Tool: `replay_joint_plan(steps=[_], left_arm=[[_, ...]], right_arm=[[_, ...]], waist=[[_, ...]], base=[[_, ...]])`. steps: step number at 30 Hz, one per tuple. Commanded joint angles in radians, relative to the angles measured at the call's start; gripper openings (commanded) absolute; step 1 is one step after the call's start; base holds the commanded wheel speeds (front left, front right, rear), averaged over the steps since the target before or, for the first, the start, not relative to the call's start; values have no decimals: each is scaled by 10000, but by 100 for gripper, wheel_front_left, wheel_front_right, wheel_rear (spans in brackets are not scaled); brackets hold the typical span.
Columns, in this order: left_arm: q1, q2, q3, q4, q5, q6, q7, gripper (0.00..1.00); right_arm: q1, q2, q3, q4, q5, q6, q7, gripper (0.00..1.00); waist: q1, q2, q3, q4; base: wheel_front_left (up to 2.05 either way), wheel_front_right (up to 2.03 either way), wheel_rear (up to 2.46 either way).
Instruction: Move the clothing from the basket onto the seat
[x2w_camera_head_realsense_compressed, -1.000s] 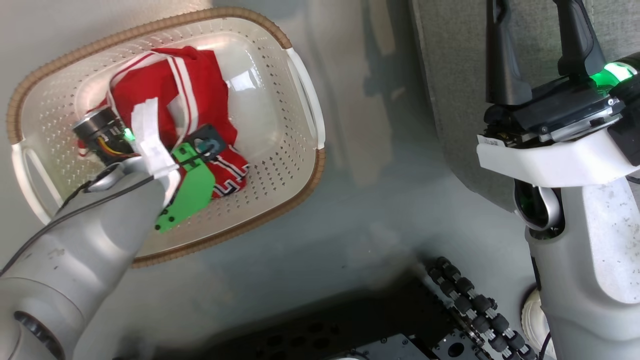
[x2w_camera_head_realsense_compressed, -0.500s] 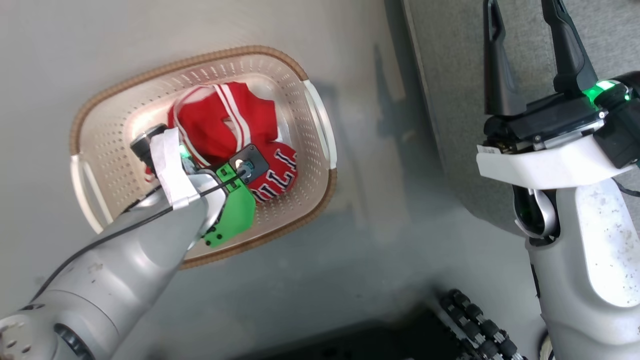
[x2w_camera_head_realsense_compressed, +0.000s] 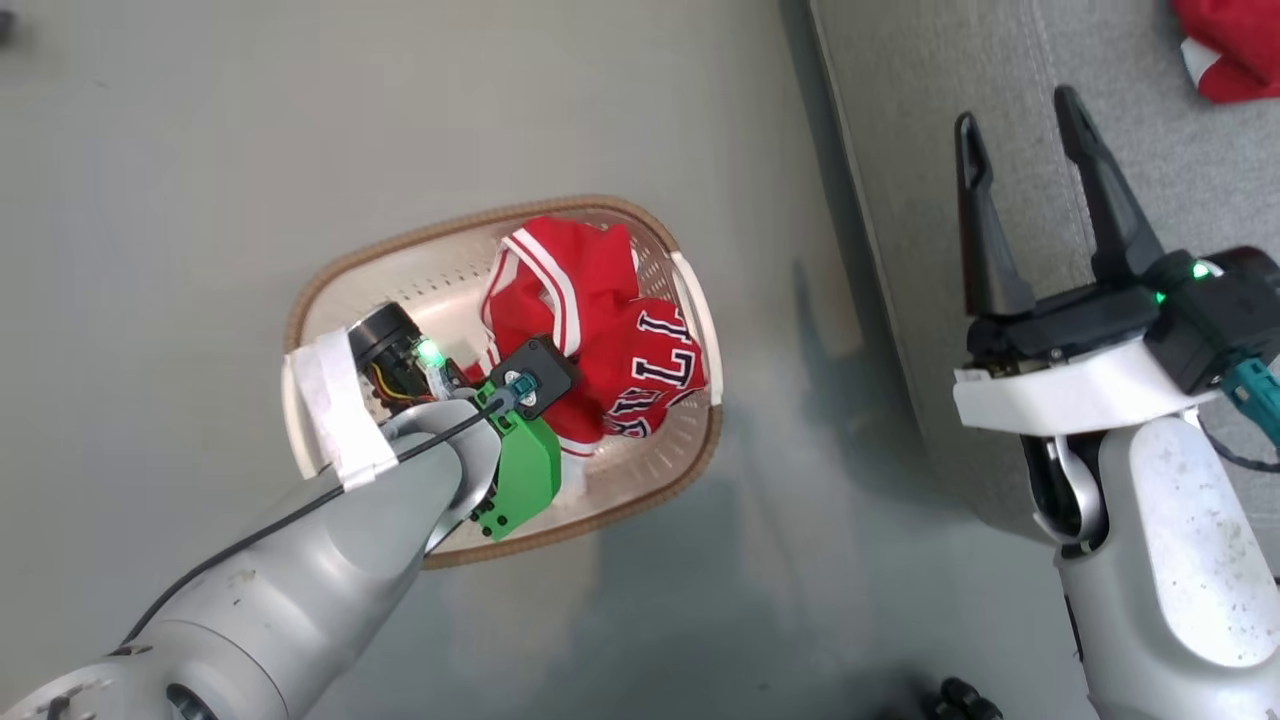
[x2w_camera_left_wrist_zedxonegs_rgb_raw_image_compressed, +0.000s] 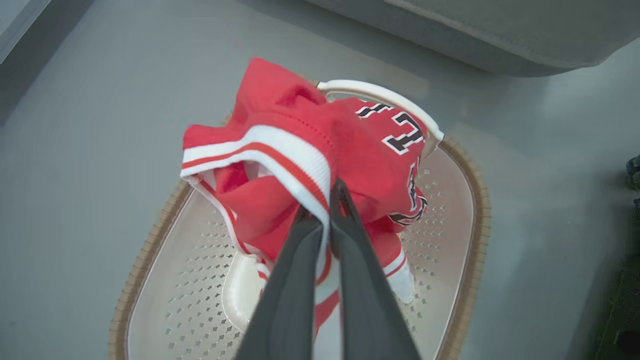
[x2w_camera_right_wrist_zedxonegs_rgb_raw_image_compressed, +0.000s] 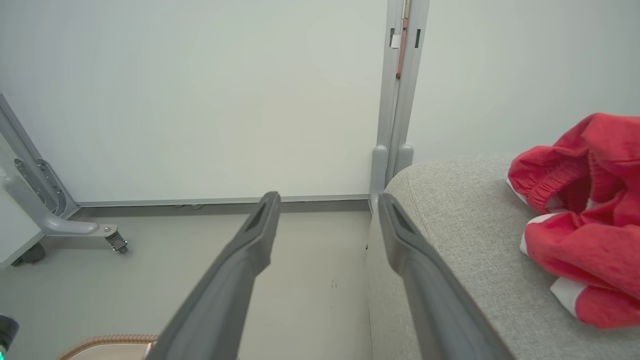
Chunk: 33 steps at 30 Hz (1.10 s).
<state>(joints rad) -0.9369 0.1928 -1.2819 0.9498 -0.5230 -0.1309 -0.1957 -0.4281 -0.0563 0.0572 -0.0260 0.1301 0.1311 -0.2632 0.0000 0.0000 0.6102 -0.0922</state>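
Between the two dark fingers of the left tool (x2w_camera_left_wrist_zedxonegs_rgb_raw_image_compressed: 322, 200), which are pressed together, sits a fold of white-striped trim: it is clamped on the jersey (x2w_camera_left_wrist_zedxonegs_rgb_raw_image_compressed: 300, 140). The jersey hangs bunched above the basket (x2w_camera_left_wrist_zedxonegs_rgb_raw_image_compressed: 475, 200), with no clear long axis. Its striped band runs left to right across the pinch, its lettering is turned toward the right handle, and a loose end trails down inside. The oval basket stands on the glossy grey floor (x2w_camera_head_realsense_compressed: 200, 200), long axis slanting from near left to far right. To its right, apart from it, lies the grey seat (x2w_camera_head_realsense_compressed: 900, 100), whose rounded edge runs near to far. The right tool (x2w_camera_head_realsense_compressed: 1015, 108) hovers over that edge, fingers spread and holding nothing. A second red garment (x2w_camera_head_realsense_compressed: 1230, 50) lies crumpled on the seat at the far right. Beyond stand a white wall (x2w_camera_right_wrist_zedxonegs_rgb_raw_image_compressed: 200, 100), a grey post (x2w_camera_right_wrist_zedxonegs_rgb_raw_image_compressed: 397, 100) and a wheeled frame leg (x2w_camera_right_wrist_zedxonegs_rgb_raw_image_compressed: 65, 227).
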Motion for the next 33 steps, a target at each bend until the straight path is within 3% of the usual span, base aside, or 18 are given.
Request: replay_joint_plan(steps=[1, 10, 22, 33], left_arm=[[220, -56, 3, -12, -173, 14, -158, 0], [354, 103, 474, -666, -1116, 14, -718, 0], [1477, 559, 2766, -3210, -256, 304, -698, 0], [2120, 305, 4640, -4817, 221, 504, -700, 0]], right_arm=[[233, -72, -9, 66, -66, -8, -24, 100], [899, -84, -83, 301, -33, -8, -24, 100], [1752, -28, -133, 548, 38, -8, -24, 100], [2358, 23, -210, 567, 87, -7, -24, 100]], waist=[[0, 0, -973, 604], [0, 0, -2224, 843], [0, 0, -3597, 923], [0, 0, -4398, 847]], base=[[0, 0, 0], [0, 0, 0], [0, 0, 0], [0, 0, 0]])
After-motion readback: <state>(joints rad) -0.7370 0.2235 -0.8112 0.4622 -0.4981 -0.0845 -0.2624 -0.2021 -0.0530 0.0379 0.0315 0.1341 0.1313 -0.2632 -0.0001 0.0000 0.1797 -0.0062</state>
